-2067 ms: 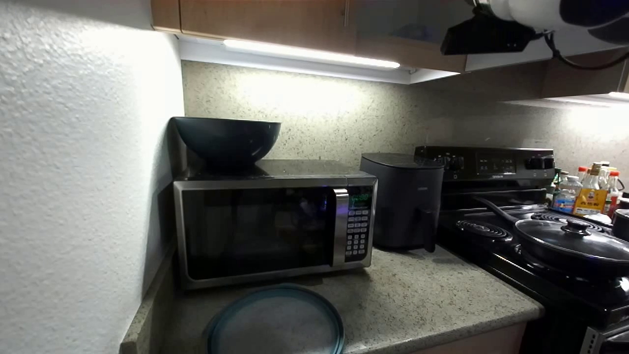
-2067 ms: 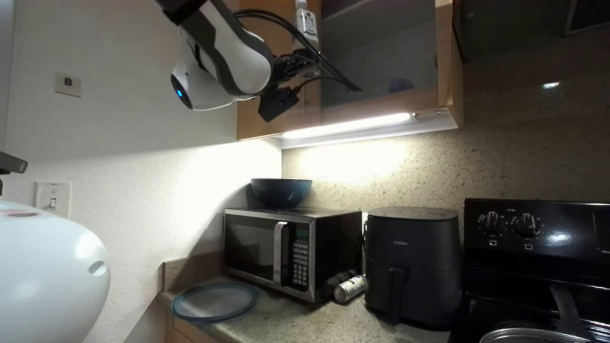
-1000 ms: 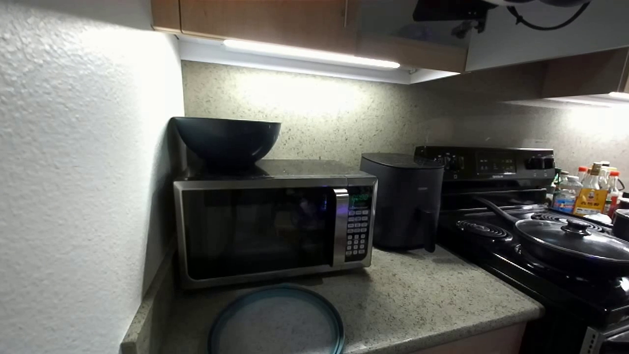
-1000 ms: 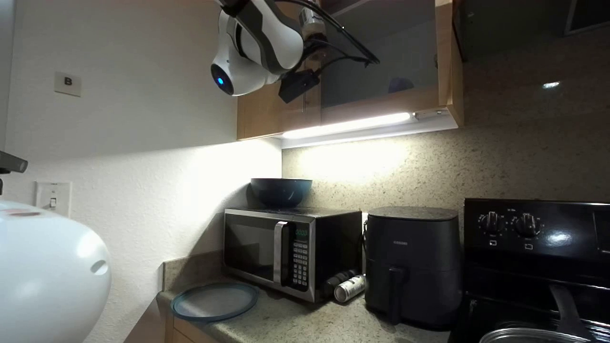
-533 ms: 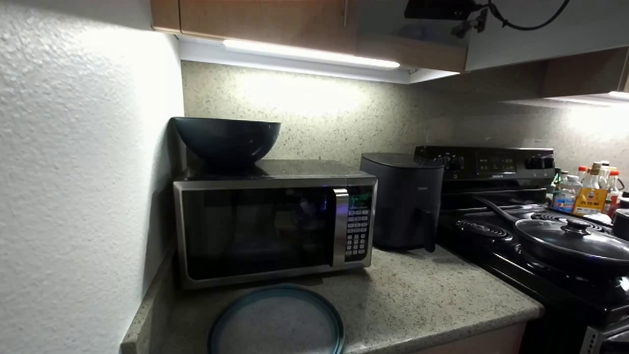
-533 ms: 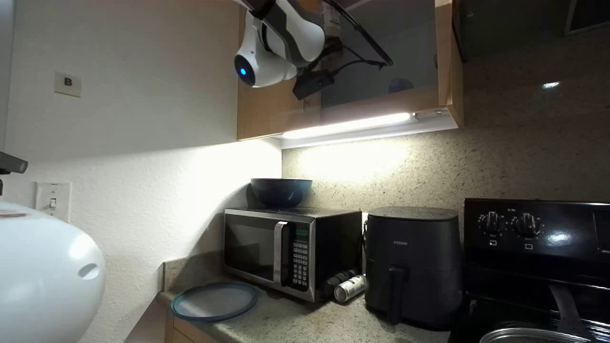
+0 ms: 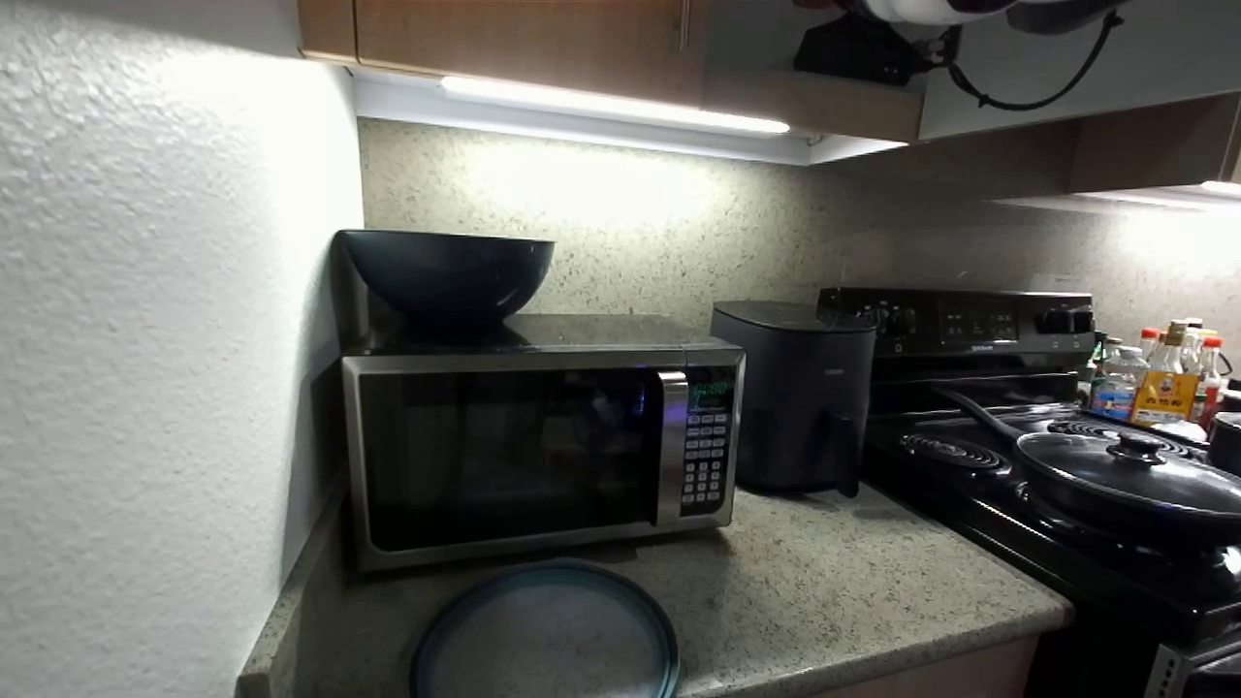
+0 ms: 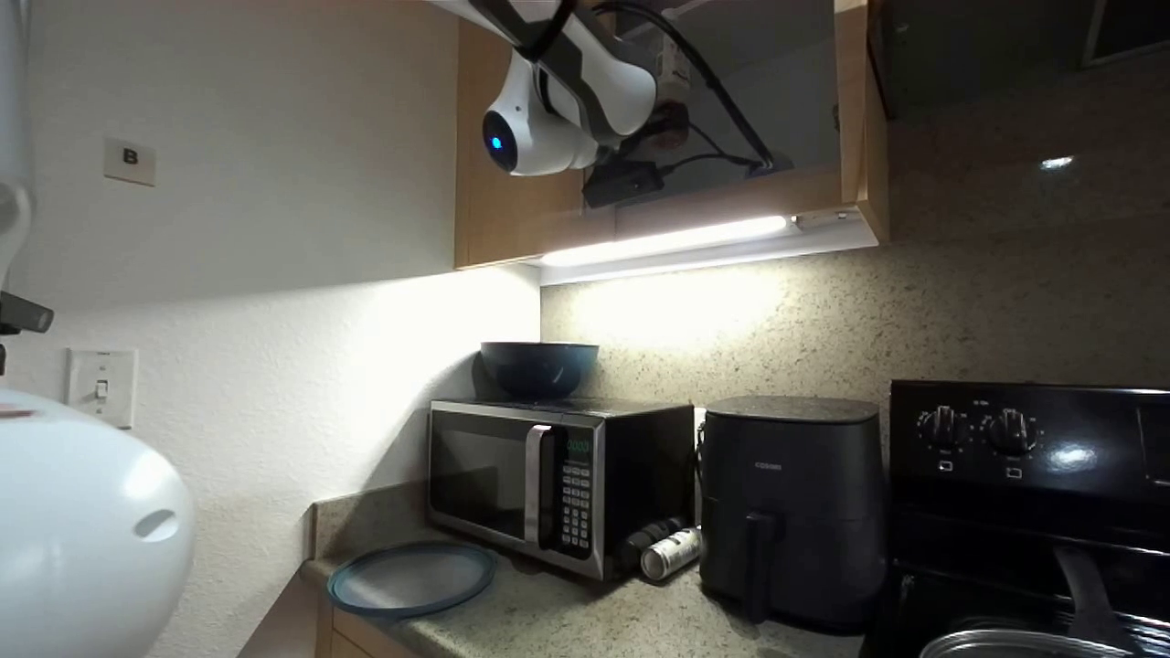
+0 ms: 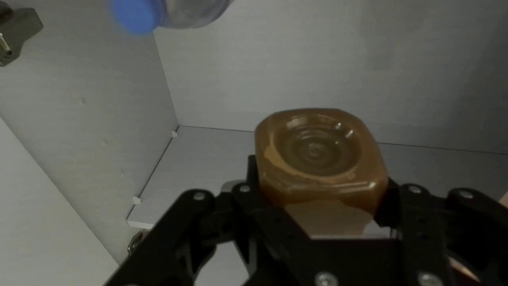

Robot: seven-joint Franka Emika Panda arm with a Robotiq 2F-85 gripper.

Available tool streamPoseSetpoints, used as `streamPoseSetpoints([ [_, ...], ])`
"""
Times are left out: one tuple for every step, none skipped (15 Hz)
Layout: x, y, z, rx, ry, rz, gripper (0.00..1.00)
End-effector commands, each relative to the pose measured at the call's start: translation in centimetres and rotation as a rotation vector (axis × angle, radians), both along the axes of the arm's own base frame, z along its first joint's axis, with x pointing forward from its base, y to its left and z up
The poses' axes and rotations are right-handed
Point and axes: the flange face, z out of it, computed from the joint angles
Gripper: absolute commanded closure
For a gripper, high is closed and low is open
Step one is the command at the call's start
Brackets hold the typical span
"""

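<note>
Pincer (image 9: 322,184) clamped on bottle (image 9: 315,151) with brownish base, set between fingers (image 9: 391,198), pale cabinet wall (image 9: 317,67) behind in wrist view.

Both exterior views share the microwave (image 7: 524,456); the wrist view faces a cabinet's inside (image 9: 301,71).

A bottle (image 9: 319,159) with a squarish brown base marked by concentric rings and a pale label (image 8: 674,66) is held between the jaws. In an exterior view it is seen nearly upright, base down, high above the tabletop (image 8: 567,621); whether inside the upper cabinet (image 8: 539,219) or on its near side cannot be told
</note>
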Motion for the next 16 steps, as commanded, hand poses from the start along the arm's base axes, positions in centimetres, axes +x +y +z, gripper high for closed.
streamPoseSetpoints([
  [0.0, 0.0, 0.0, 0.000, 0.000, 0.000, 0.43],
  [0.0, 0.0, 0.1, 0.000, -0.001, 0.001, 0.68],
  [0.4, 0.1, 0.3, -0.021, -0.008, 0.001, 0.68],
  [1.1, 0.0, 0.7, -0.032, -0.007, 0.015, 0.68],
  [1.8, 0.0, 1.0, -0.042, -0.008, 0.022, 0.68],
  [2.6, 0.0, 1.4, -0.048, -0.005, 0.032, 0.68],
  [3.2, 0.0, 1.7, -0.048, -0.004, 0.044, 0.68],
  [3.8, 0.1, 2.0, -0.046, 0.006, 0.063, 0.68],
  [4.3, 0.1, 2.2, -0.037, 0.015, 0.079, 0.68],
  [4.9, 0.1, 2.3, -0.022, 0.027, 0.096, 0.68],
  [5.4, 0.0, 2.3, -0.001, 0.039, 0.114, 0.68],
  [5.9, -0.1, 2.1, 0.026, 0.056, 0.130, 0.68],
  [6.3, -0.3, 2.0, 0.045, 0.071, 0.140, 0.68],
  [6.7, -0.6, 1.8, 0.066, 0.089, 0.147, 0.68],
  [6.9, -0.9, 1.6, 0.094, 0.107, 0.155, 0.68],
  [7.1, -1.3, 1.3, 0.133, 0.128, 0.175, 0.68],
])
